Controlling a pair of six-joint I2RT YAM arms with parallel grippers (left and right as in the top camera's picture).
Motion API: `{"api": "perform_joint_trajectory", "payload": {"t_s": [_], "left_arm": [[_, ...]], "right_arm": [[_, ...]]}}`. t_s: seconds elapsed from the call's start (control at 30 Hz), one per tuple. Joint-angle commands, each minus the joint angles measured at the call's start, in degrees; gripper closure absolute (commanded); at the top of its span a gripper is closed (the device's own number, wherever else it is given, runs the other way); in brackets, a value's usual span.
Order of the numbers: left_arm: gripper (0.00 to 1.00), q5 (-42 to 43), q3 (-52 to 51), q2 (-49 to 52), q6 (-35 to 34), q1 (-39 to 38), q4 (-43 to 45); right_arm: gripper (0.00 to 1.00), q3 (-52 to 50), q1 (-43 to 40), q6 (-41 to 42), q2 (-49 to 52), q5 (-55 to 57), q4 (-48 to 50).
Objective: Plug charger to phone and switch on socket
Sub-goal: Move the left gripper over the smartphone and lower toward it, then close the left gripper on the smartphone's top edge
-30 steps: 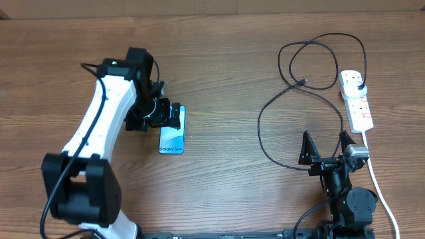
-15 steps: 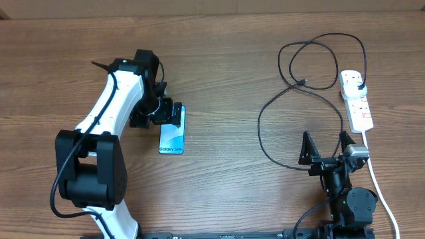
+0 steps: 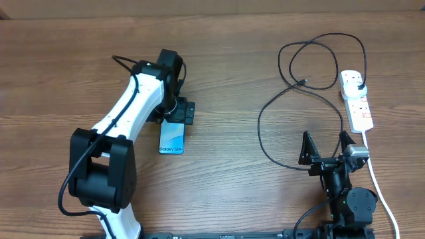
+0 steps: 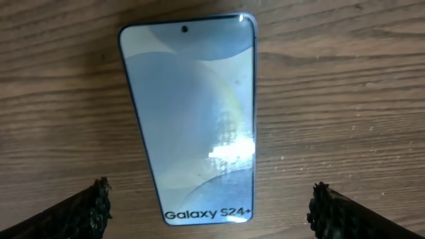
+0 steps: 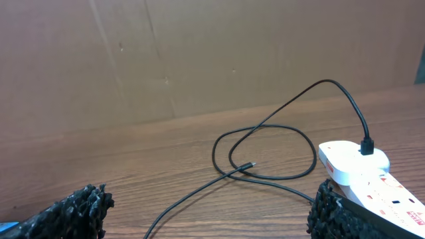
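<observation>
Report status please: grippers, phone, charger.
Left gripper open, over phone. Right gripper open, empty. Charger plugged into socket, tip loose on table. No obstacle seen.

The worktop (image 3: 219, 192) is brown wood-grain, matt. The phone (image 4: 192, 119) has a glossy, smooth glass screen catching a bright glare. The charger (image 3: 258, 126) cable looks like smooth black plastic or rubber; the socket (image 5: 362, 176) is smooth white plastic. The left gripper (image 4: 209, 209) has rough, matt black pads (image 4: 93, 206).

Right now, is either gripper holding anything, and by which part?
Nothing is held. The left gripper stands open over the phone, fingers clear of its edges; the right gripper is open and empty.
</observation>
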Motion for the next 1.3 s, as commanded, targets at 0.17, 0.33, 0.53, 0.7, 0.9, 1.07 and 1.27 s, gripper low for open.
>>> {"api": "perform_joint_trajectory", "payload": {"t_s": [0.17, 0.33, 0.53, 0.7, 0.9, 1.07, 1.27], "left_arm": [[0.01, -1.62, -1.86, 0.85, -3.82, 0.00, 2.69], [0.01, -1.53, -5.75, 0.85, -5.29, 0.09, 6.16], [0.00, -1.79, -7.13, 0.85, -5.29, 0.46, 7.96], [0.00, -1.81, -7.17, 0.85, -5.29, 0.81, 9.20], [0.01, -1.86, -7.17, 0.85, -5.27, 0.83, 10.82], [0.00, -2.49, -7.21, 0.85, -5.31, 0.81, 10.47], [0.00, -2.91, -7.21, 0.85, -7.34, 0.81, 10.38]], "right_arm": [[0.00, -0.57, 0.31, 0.17, -0.50, 0.35, 0.22], [0.00, -0.57, 0.31, 0.17, -0.50, 0.35, 0.22], [0.00, -0.57, 0.31, 0.17, -0.50, 0.35, 0.22], [0.00, -0.57, 0.31, 0.17, -0.50, 0.35, 0.22], [0.00, -0.57, 0.31, 0.17, -0.50, 0.35, 0.22], [0.00, -0.57, 0.31, 0.17, -0.50, 0.35, 0.22], [0.00, -0.57, 0.31, 0.20, -0.50, 0.35, 0.22]]}}
